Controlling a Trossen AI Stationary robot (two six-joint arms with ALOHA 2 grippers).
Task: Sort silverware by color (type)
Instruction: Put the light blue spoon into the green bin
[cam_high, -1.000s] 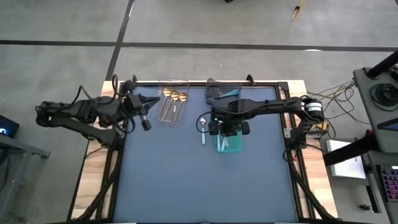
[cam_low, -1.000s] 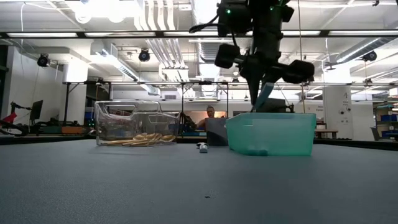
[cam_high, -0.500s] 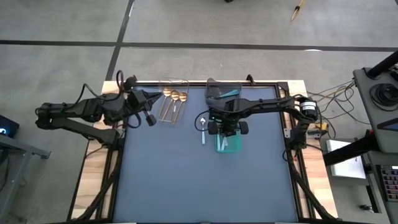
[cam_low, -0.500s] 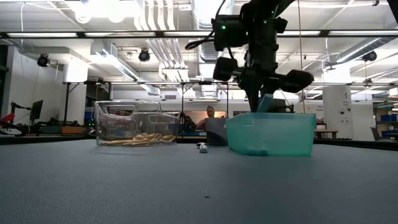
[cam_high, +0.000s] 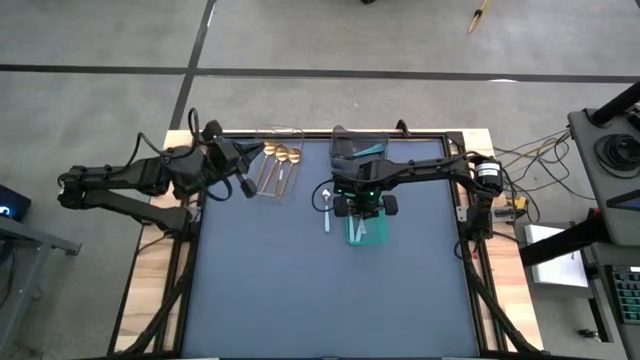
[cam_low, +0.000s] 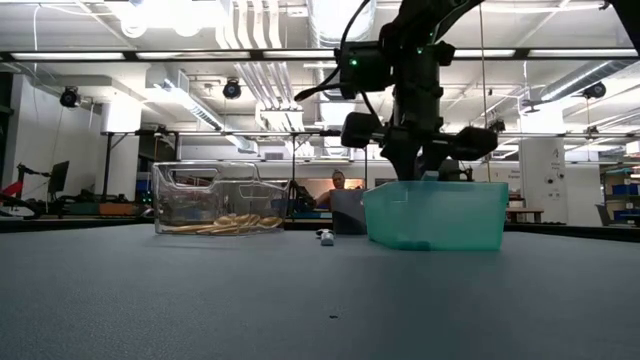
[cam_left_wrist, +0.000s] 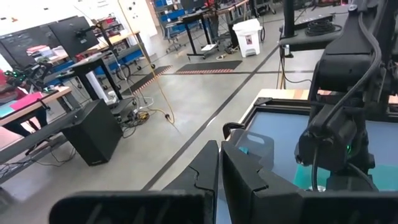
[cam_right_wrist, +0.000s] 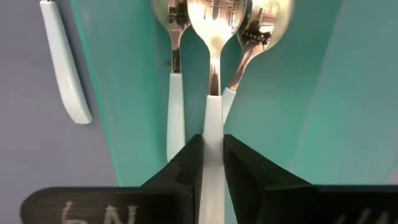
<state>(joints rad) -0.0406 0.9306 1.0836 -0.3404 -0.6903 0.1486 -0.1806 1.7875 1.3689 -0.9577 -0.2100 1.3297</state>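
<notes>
Spoon in grip: silver bowl, light-blue handle (cam_right_wrist: 213, 93), between the right end effector (cam_right_wrist: 212, 163) fingers, hanging over the teal bin (cam_high: 366, 230); the fingers stand slightly parted either side of the handle, and whether they grip it cannot be told.
Spoons in teal bin: 2 more silver-and-blue spoons (cam_right_wrist: 175, 93) lie under it.
Loose spoon: 1 light-blue-handled spoon (cam_high: 326, 205) on the counter (cam_high: 300, 290), just beside the teal bin.
Gold spoons: in the clear bin (cam_high: 277, 165).
Grey bin: behind the teal bin (cam_high: 345, 143), holding teal-handled spoons.
Left end effector: closed, empty (cam_high: 243, 178), near the clear bin.
Writing: none readable.
Change: right end effector has sunk from above the teal bin's rim down into it; left arm has edged toward the clear bin.
</notes>
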